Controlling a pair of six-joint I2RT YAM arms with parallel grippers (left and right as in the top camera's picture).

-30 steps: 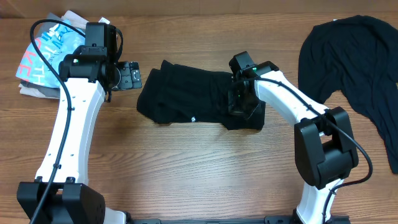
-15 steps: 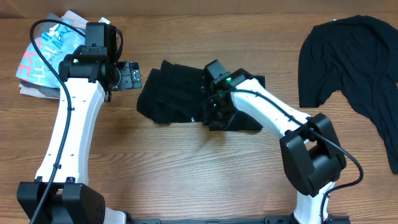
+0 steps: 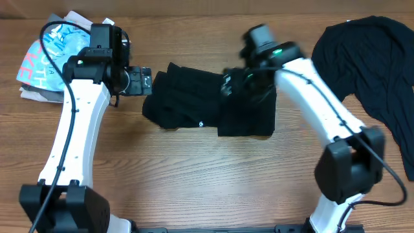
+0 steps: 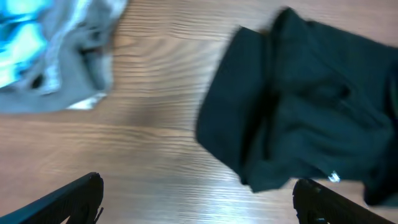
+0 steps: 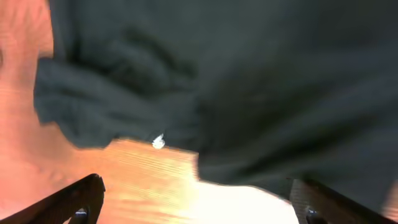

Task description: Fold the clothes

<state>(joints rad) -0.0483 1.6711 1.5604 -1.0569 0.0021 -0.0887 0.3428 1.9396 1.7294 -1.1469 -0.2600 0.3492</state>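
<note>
A black T-shirt [image 3: 194, 103] lies folded into a thick bundle at the table's middle, its small white logo [image 3: 201, 123] near the front edge. My right gripper [image 3: 234, 83] hovers blurred over the bundle's right half, open and holding nothing. The right wrist view looks down on the same black cloth [image 5: 217, 81], with the fingertips [image 5: 74, 199] wide apart. My left gripper [image 3: 143, 81] stands open just left of the bundle. In the left wrist view the bundle [image 4: 305, 112] lies ahead to the right.
A heap of light blue and grey clothes [image 3: 48, 61] lies at the back left, also in the left wrist view [image 4: 56, 56]. Another black T-shirt [image 3: 375, 58] lies spread out at the back right, reaching the table's right edge.
My right gripper dragged the shirt's right end leftward over the bundle, then opened, let go and swung up toward the back. The left arm shifted slightly right.
</note>
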